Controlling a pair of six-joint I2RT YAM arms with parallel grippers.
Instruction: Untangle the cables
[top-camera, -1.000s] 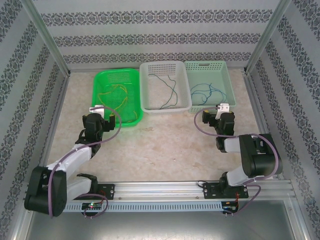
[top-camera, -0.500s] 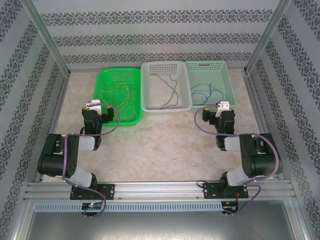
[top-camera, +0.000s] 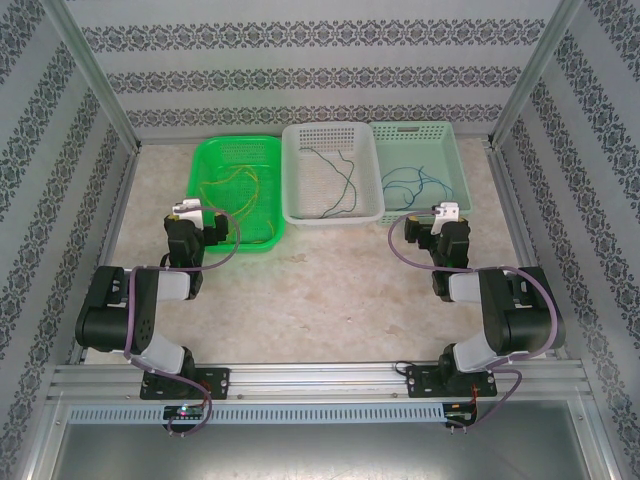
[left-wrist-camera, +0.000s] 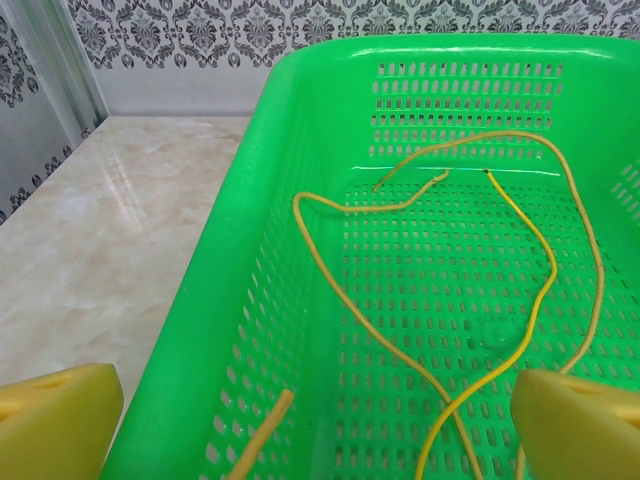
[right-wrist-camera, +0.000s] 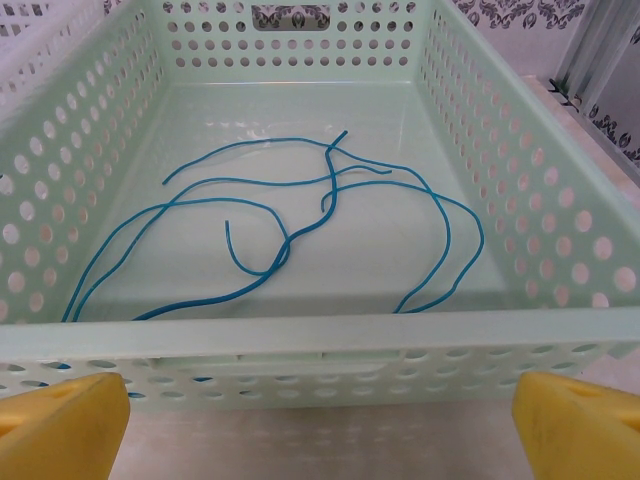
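Well, both arms are held above the tabletop (top-camera: 320, 290), each nosed up to the near wall of a basket, and both sets of jaws stand wide apart with nothing between them. The left jaws face the green basket (left-wrist-camera: 250, 250). Its yellow cables (left-wrist-camera: 338, 292) lie just ahead and slightly to the right, looping across the floor with their long run heading away from the pads (left-wrist-camera: 55, 420). One strand trails back towards the near wall.

Over on the other side, the right jaws look straight over the rim of the mint basket (right-wrist-camera: 320, 345). The blue cables (right-wrist-camera: 285, 240) sprawl dead ahead, their loops lying mostly left to right and crossing near the middle.

From above, the white basket (top-camera: 290, 170) sits between those two. It holds a thin green and blue pair (top-camera: 340, 180), and neither arm points at it. They look about equally placed to reach it, the left swinging right or the right swinging left.

That mixed pair looks like the work left to do, though the overhead picture is too coarse to say whether the strands really cross. The wrist views give what the overhead cannot, namely each crossing and each free end. Neither wrist takes in the middle basket's floor.
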